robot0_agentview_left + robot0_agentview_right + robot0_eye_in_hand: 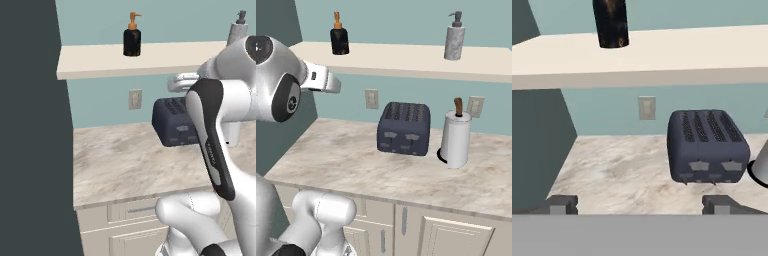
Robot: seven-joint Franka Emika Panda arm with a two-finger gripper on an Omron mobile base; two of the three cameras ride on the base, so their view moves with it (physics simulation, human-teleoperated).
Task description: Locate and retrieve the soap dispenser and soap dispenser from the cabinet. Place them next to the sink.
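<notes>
claw (640, 204) spread wide, empty — white arm raised, elbow bent, wrist held level.

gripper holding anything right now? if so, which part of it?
Nothing held. The gripper is open, its fingertips wide apart with only counter between them. Both soap dispensers, black and grey, stand untouched on the shelf.

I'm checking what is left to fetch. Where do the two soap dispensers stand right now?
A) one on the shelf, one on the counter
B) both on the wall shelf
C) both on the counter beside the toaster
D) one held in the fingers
B: the black soap dispenser and the grey soap dispenser both stand upright on the shelf, above the toaster.
</notes>
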